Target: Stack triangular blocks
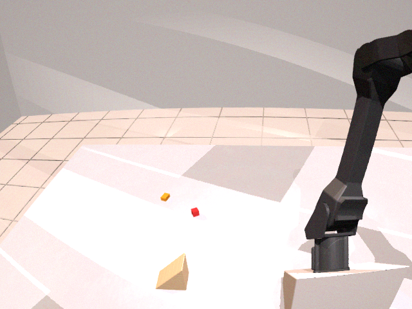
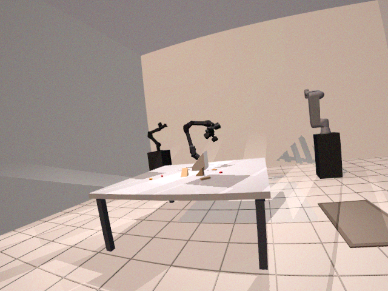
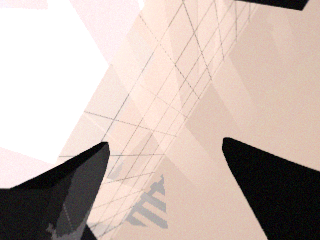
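Observation:
One triangular block [image 1: 174, 274] [image 2: 184, 172] of light wood stands on the table [image 1: 109, 239] [image 2: 137, 189], with a sloped face showing. A second, darker-looking triangular block [image 2: 200, 171] stands a little to its right in the exterior view. It is not in view in the top view. The two blocks are apart. My gripper [image 2: 210, 137] [image 3: 166, 145] is open and empty, high above the table. In the wrist view no block shows between or near the fingers. The gripper is outside the top view.
A large pale wedge-shaped panel [image 1: 342, 292] [image 2: 199, 163] stands in front of my arm's base, behind the blocks in the exterior view. Small orange [image 1: 165, 196] and red [image 1: 194, 212] pieces lie on the table. A brown bar [image 2: 205, 177] lies near the darker block, with another red piece [image 2: 220, 172] beyond.

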`<state>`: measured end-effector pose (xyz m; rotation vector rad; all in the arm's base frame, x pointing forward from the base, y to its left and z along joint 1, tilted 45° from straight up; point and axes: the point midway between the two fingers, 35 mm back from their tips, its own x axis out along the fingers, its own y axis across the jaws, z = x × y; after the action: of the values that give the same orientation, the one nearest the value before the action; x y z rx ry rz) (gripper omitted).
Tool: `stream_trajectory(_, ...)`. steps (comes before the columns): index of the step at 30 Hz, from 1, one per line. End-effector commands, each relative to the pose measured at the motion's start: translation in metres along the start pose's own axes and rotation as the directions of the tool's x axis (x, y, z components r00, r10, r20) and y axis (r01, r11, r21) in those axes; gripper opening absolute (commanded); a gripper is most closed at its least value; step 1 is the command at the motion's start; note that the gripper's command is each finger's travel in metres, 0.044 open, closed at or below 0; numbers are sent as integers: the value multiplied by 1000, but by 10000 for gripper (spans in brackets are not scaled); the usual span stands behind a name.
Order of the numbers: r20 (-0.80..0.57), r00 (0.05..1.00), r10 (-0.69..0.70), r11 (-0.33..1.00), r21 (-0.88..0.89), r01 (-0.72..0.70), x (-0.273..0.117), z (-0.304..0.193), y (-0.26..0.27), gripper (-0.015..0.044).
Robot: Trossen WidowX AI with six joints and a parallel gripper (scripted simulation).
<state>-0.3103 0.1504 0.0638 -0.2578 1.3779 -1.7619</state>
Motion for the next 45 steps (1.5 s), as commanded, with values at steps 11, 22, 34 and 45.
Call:
stream_trajectory(11, -276, 918, 285, 849, -371, -376, -132, -6, 85, 440)
stream_trajectory(22, -353, 738, 575, 541, -512, -667, -247, 56, 176, 440)
stream_trajectory(34, -189, 572, 798, 327, -662, -674, -326, 190, 258, 440)
stream_trajectory(45, 113, 550, 827, 401, -805, -437, -336, 350, 297, 440)
